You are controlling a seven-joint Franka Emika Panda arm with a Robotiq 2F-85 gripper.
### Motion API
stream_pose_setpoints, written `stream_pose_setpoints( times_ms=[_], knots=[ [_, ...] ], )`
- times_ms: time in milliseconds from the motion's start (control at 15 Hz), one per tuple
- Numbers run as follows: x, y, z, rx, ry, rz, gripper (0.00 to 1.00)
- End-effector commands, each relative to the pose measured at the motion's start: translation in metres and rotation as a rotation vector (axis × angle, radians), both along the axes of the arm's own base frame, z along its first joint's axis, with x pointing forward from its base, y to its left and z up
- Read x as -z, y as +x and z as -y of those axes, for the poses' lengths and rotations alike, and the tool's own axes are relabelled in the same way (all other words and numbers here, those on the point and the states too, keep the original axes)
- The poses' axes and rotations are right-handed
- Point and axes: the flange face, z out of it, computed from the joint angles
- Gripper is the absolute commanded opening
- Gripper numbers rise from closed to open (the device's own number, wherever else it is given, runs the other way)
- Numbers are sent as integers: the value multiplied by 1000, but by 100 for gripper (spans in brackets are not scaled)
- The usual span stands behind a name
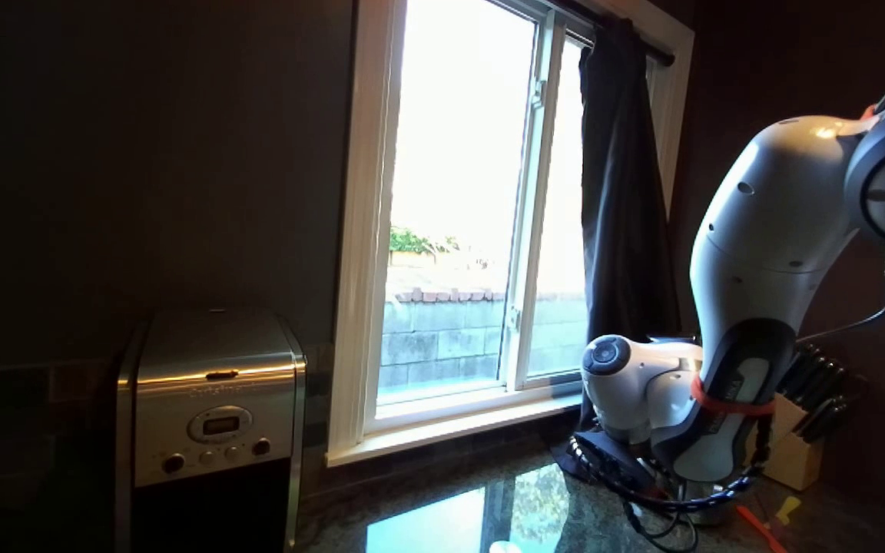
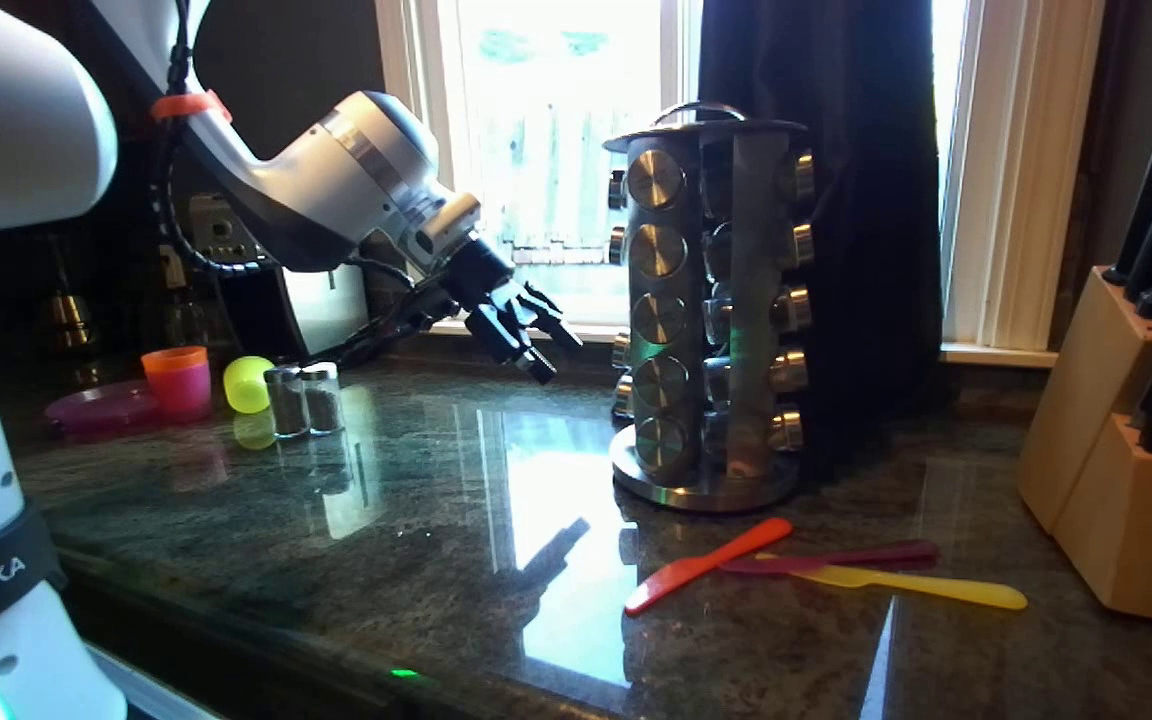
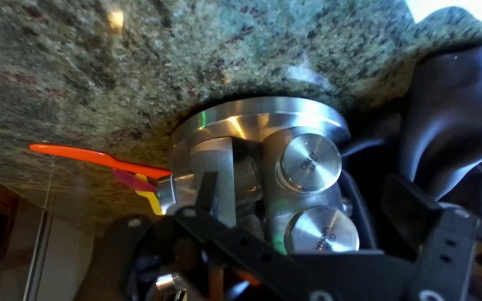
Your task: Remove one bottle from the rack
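Observation:
The rack [image 2: 758,300] is a shiny metal cylinder stand, upright on the counter in an exterior view. Its round base also shows in the wrist view [image 3: 257,119]. Bottles lie sideways in it with round silver caps facing out, such as one bottle [image 2: 658,318] in the near column. In the wrist view an upper bottle [image 3: 311,163] and a lower bottle [image 3: 322,230] show lettered caps. My gripper [image 2: 554,352] is open and empty, left of the rack and apart from it, tilted downward. In the wrist view the open fingers [image 3: 306,194] appear either side of the cap column.
Orange [image 2: 706,565], purple [image 2: 836,557] and yellow [image 2: 916,582] plastic knives lie before the rack. A knife block [image 2: 1086,450] stands at right. A dark curtain [image 2: 866,250] hangs behind. Glass shakers [image 2: 304,400], a cup [image 2: 176,385] and an appliance [image 1: 216,407] also stand there.

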Motion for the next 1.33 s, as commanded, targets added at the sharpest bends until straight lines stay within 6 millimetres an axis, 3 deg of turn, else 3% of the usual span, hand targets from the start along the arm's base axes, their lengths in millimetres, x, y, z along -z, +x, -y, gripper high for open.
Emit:
stream_pose_setpoints(
  times_ms=[0, 400, 467, 933, 1267],
  knots=[
    [9, 21, 7, -82, -17, -79, 100],
    [25, 44, 26, -119, 23, -109, 100],
    [16, 35, 22, -105, 23, -116, 100],
    [21, 40, 25, -110, 19, -114, 100],
    [19, 44, 38, -73, 47, -126, 100]
  ],
)
